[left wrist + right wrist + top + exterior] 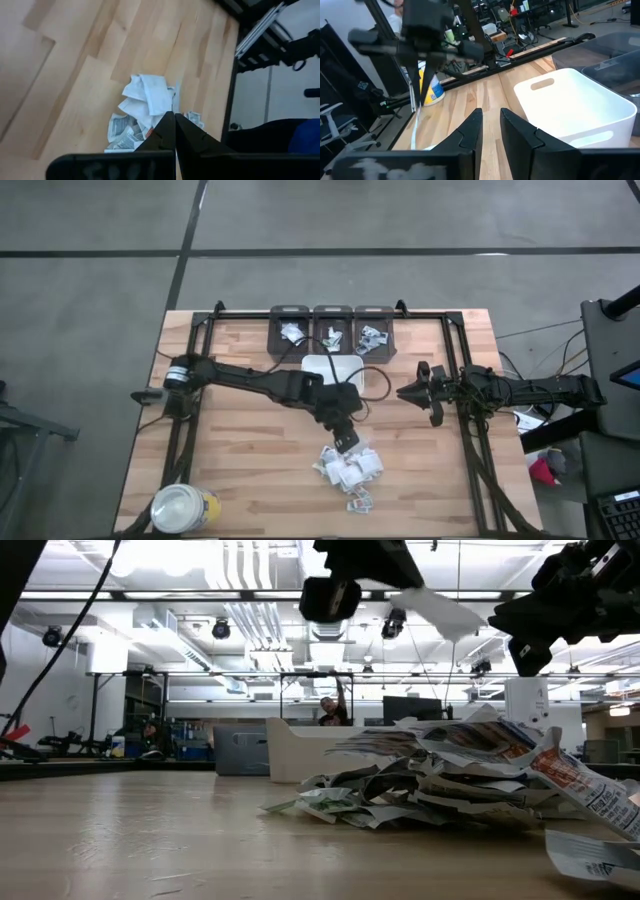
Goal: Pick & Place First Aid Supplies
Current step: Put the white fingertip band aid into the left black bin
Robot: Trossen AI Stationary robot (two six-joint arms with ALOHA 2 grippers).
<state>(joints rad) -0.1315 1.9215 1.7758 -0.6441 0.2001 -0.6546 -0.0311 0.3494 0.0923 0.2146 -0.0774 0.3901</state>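
On the wooden table, white printed packets (348, 470) lie heaped, crumpled.

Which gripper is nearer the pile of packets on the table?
Left. The left gripper hangs just above the pile of packets, pinching one packet. The right gripper waits off to the side, right of the white tray.

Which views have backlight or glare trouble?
Low view: the ceiling lights backlight both arms into dark silhouettes, while the packet pile is well lit. High view: light is even, and only the jar lid, tray and packets read bright white. Left wrist view: the left gripper is dark against the lit pile.
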